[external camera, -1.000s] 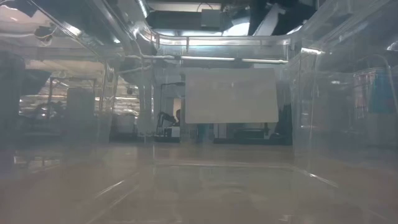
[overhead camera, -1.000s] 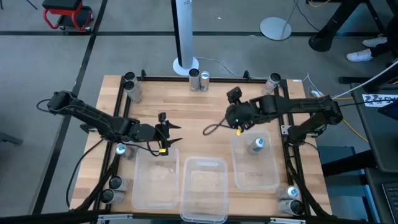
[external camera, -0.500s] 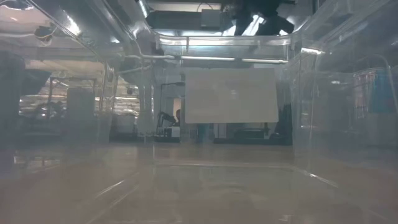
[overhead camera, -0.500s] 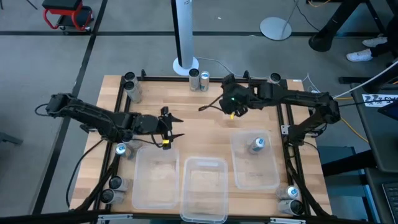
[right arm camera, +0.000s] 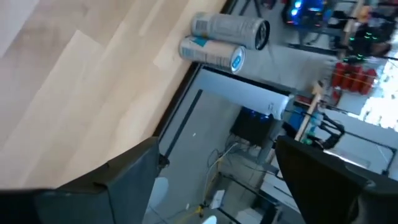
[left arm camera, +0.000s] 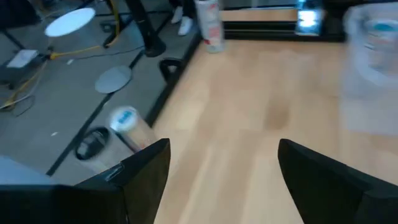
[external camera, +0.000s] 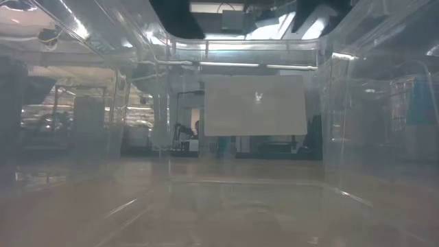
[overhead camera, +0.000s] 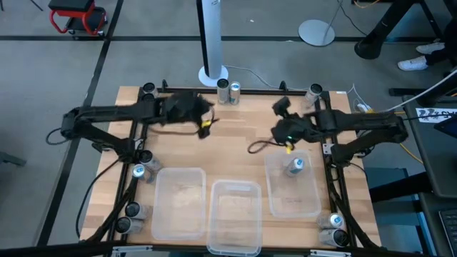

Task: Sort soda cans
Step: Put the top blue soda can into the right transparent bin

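Observation:
Soda cans stand upright along the table's edges: a pair [overhead camera: 228, 90] at the far edge, one [overhead camera: 315, 91] at the far right, two [overhead camera: 148, 89] at the far left, two [overhead camera: 141, 165] at the left edge, and pairs at the near left [overhead camera: 127, 218] and near right [overhead camera: 335, 228] corners. One silver-topped can [overhead camera: 296, 165] stands in the right clear bin [overhead camera: 308, 203]. My left gripper [overhead camera: 207, 125] hangs open above the far middle of the table. My right gripper [overhead camera: 282, 135] is open above the right bin's far edge. Both are empty.
Three clear bins sit side by side near the front: left [overhead camera: 161, 218], middle [overhead camera: 214, 221], right. A black frame rail [overhead camera: 136, 128] borders the table. Bare wood [overhead camera: 243, 143] lies between the bins and the far cans. A white pole base [overhead camera: 213, 73] stands behind the table.
My left gripper has risen from over the left bin's far edge and swung toward the far edge and to the right. My right gripper went toward the far cans, then came back toward the right bin. No can has moved.

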`<act>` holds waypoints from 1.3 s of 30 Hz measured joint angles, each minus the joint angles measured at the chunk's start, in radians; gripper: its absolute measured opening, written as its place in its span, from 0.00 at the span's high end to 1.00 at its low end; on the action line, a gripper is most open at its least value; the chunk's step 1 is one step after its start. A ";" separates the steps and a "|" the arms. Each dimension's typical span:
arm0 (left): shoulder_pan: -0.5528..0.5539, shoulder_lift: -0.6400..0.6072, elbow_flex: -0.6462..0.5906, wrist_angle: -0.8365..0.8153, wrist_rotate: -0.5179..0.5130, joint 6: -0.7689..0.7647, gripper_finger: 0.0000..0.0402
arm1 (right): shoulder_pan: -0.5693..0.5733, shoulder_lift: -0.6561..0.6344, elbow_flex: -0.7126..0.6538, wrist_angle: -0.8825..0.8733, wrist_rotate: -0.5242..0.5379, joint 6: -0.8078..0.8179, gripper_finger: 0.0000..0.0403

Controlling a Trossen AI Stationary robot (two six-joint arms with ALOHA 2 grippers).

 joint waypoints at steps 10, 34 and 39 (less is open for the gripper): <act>0.203 0.358 0.526 -0.315 0.144 0.098 0.28 | 0.029 -0.236 -0.401 0.462 -0.019 -0.089 0.20; 0.463 0.747 0.732 -0.228 0.346 0.354 0.28 | 0.028 -0.241 -0.597 0.746 -0.024 -0.285 0.20; 0.494 0.773 0.732 -0.234 0.412 0.374 0.28 | 0.028 -0.241 -0.598 0.746 -0.024 -0.285 0.20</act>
